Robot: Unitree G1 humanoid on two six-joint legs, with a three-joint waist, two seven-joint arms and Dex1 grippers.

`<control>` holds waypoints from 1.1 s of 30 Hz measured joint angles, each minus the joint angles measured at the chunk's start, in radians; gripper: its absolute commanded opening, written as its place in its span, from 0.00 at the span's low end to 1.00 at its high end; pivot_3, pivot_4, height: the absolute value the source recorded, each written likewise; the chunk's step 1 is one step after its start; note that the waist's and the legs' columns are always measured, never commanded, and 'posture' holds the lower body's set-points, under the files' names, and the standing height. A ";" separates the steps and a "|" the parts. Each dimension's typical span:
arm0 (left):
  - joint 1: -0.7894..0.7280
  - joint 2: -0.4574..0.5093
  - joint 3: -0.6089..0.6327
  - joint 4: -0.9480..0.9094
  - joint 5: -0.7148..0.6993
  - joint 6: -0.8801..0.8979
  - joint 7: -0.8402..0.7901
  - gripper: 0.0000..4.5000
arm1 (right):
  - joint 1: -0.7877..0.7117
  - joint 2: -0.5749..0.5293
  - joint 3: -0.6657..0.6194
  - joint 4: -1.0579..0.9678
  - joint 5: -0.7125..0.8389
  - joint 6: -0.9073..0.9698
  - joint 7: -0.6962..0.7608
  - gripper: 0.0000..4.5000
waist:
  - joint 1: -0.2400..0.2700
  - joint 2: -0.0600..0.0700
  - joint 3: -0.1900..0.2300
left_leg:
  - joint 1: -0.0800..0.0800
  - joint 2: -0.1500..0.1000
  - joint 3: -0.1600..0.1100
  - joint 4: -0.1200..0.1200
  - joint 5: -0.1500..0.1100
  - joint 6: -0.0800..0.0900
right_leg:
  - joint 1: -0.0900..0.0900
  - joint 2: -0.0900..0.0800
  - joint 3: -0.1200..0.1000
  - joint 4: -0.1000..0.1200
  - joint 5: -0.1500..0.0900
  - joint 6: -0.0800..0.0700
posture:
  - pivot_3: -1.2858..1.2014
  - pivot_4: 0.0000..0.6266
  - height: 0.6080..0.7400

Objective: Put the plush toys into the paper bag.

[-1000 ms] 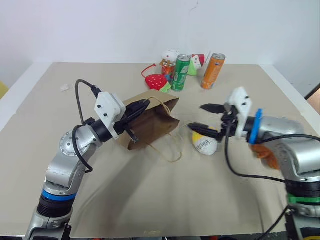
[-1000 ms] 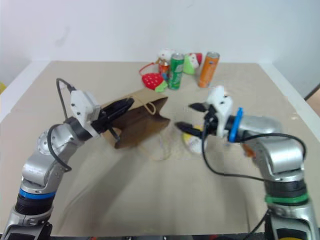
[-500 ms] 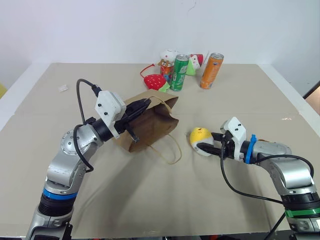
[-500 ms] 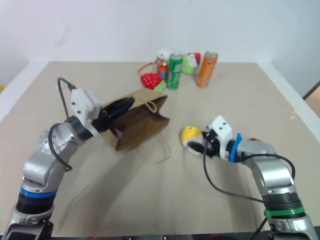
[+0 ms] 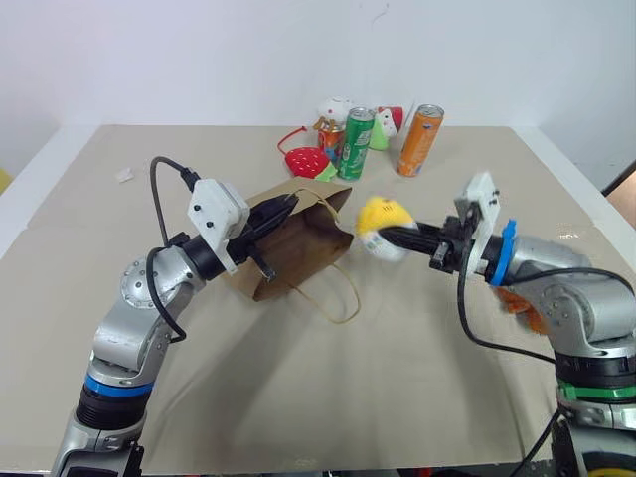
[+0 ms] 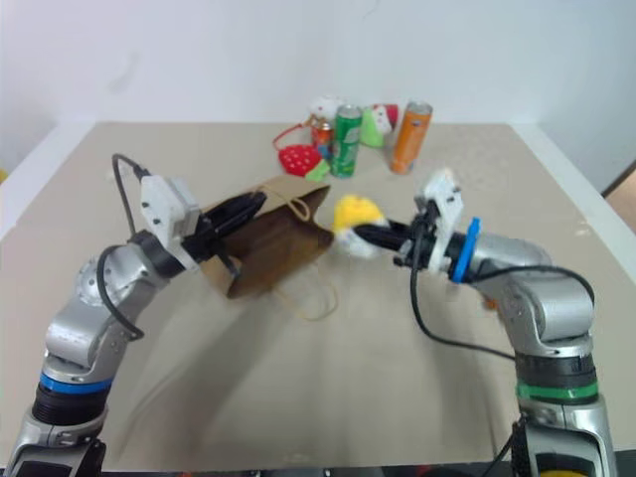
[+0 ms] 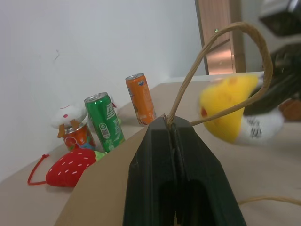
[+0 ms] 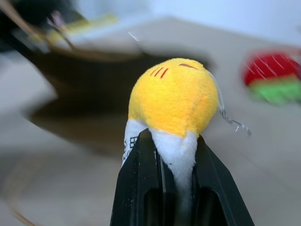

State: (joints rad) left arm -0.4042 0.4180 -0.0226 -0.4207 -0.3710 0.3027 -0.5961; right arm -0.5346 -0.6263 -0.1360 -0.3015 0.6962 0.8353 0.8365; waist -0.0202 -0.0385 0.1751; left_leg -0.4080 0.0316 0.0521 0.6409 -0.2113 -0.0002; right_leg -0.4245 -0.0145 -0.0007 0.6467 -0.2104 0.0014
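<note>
Three drink cans are seen at the table's (image 5: 119,328) far edge: an orange can (image 5: 420,140), a green can (image 5: 356,144) and a smaller red-orange can (image 5: 333,139), with a red strawberry plush (image 5: 308,161) and small white-and-red plush figures (image 5: 340,109) beside them. The paper bag (image 5: 298,243) lies on its side, its rim pinched in the closed left gripper (image 5: 281,211). The yellow-topped egg plush (image 5: 381,227) is clamped in the right gripper (image 5: 393,237), in the air just beside the bag's mouth. A reddish-brown furry plush (image 5: 525,306) is partly hidden behind the right arm.
</note>
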 measured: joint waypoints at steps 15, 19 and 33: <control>-0.017 -0.044 -0.008 0.004 0.010 0.001 0.031 0.00 | -0.069 0.304 0.282 0.210 -0.199 -0.156 -0.164 0.01 | -0.003 0.000 0.000 | 0.000 0.000 0.001 0.001 0.000 0.000 | -0.001 0.000 0.001 0.001 0.001 0.001 | 0.52 0.24 1.00; -0.020 -0.048 -0.010 0.003 0.010 0.003 0.039 0.00 | -0.144 0.374 0.331 0.350 -0.304 -0.281 -0.190 0.01 | -0.002 0.000 0.000 | 0.000 0.000 0.001 0.000 0.000 0.000 | -0.001 0.001 0.001 0.001 0.001 0.000 | 0.52 0.24 1.00; -0.014 -0.041 -0.018 -0.003 0.017 0.009 0.040 0.00 | -0.088 0.129 0.174 0.074 -0.118 -0.076 -0.015 0.99 | 0.001 0.000 0.000 | -0.002 -0.002 0.001 0.001 0.000 0.001 | -0.001 -0.003 0.000 0.000 0.000 0.001 | 0.52 0.24 1.00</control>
State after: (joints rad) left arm -0.4180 0.3773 -0.0403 -0.4240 -0.3542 0.3114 -0.5563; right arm -0.6222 -0.4977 0.0376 -0.2280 0.5779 0.7593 0.8212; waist -0.0193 -0.0386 0.1750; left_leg -0.4095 0.0296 0.0532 0.6416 -0.2114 0.0003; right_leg -0.4252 -0.0179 -0.0009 0.6469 -0.2103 0.0023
